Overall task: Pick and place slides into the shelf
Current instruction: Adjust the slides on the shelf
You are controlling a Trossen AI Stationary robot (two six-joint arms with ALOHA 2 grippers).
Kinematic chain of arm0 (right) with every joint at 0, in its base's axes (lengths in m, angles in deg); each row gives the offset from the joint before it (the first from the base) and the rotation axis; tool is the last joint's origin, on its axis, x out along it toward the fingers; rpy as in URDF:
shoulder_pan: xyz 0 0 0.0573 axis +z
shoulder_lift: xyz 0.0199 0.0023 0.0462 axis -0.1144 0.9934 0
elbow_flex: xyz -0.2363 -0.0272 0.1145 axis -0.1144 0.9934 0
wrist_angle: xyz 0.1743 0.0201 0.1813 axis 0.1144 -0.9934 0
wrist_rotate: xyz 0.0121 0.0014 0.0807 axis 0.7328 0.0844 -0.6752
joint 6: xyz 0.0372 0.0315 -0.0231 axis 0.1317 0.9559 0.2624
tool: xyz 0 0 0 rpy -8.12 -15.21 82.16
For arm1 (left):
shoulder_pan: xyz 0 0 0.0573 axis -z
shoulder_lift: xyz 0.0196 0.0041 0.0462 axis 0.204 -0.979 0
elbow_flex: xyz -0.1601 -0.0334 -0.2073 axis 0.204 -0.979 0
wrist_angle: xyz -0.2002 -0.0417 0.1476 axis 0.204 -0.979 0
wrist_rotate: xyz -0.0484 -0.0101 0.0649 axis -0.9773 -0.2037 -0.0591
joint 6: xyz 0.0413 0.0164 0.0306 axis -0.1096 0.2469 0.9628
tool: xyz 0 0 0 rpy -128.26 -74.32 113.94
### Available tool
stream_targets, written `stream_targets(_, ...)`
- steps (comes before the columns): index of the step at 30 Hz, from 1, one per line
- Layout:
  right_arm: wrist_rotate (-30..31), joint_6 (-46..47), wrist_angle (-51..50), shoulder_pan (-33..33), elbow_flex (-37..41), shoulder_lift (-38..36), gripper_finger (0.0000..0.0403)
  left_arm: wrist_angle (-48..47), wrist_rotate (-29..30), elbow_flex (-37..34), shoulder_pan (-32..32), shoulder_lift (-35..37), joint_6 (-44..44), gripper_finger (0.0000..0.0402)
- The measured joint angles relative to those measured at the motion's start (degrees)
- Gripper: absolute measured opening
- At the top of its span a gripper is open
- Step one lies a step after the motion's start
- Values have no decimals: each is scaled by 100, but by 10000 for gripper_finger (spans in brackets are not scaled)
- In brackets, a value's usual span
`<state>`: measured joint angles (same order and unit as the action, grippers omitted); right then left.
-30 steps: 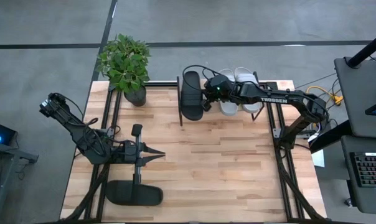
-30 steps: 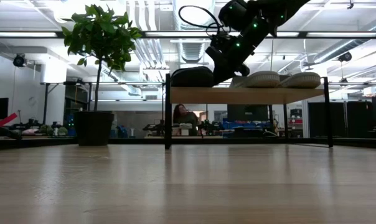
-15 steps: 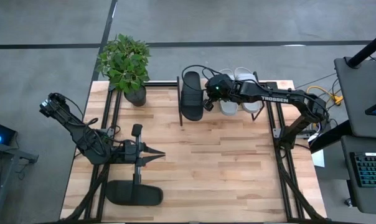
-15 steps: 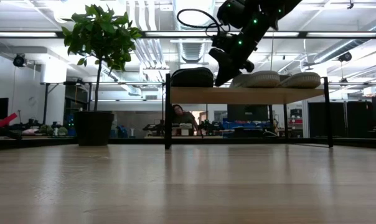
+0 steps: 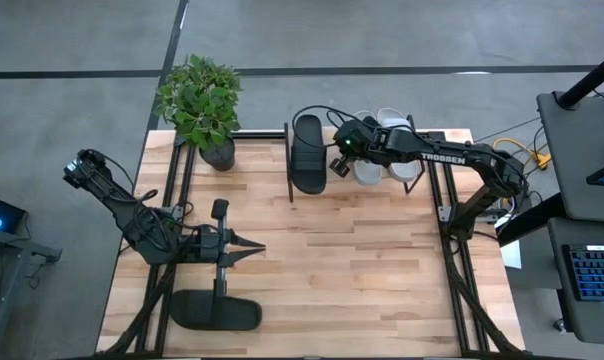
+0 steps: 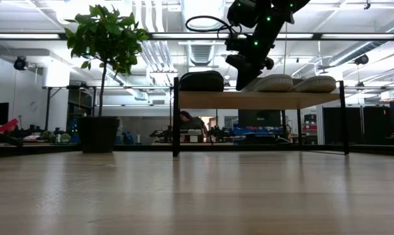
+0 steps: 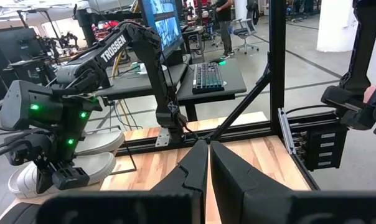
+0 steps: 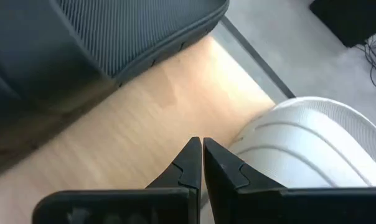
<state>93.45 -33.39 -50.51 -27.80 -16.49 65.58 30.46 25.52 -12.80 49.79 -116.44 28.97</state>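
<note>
While the left gripper (image 5: 250, 249) is idling pinched together over the table beside one black slide (image 5: 215, 311), the right gripper (image 5: 335, 165) is hovering over the shelf (image 5: 437, 135). Low down, another black slide (image 6: 201, 81) and two white slides (image 6: 295, 83) are sitting on top. Wrist-side, the right fingers (image 8: 189, 163) are pressing together, gripping nothing.

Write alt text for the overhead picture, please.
Seen from above, the right gripper hovers, fingers shut, over the shelf between a black slide and two grey-white slides. The left gripper waits near another black slide.
</note>
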Motion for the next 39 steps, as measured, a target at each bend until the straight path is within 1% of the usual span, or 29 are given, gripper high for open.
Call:
stream_targets(7, 44, 9, -212, 48, -25, 0, 8, -2, 0, 0, 0, 0, 0, 4)
stream_targets(11, 189, -1, -362, 81, -27, 0, 8, -2, 0, 0, 0, 0, 0, 4)
stream_targets(22, 169, -5, -945, 155, -205, -17, 8, -2, 0, 0, 0, 0, 0, 4)
stream_targets(36, 87, 36, -939, 182, -325, -21, 8, -11, 0, 0, 0, 0, -2, 4)
stream_targets(39, -132, 4, -882, 266, -325, -76, 8, -13, 0, 0, 0, 0, -2, 4)
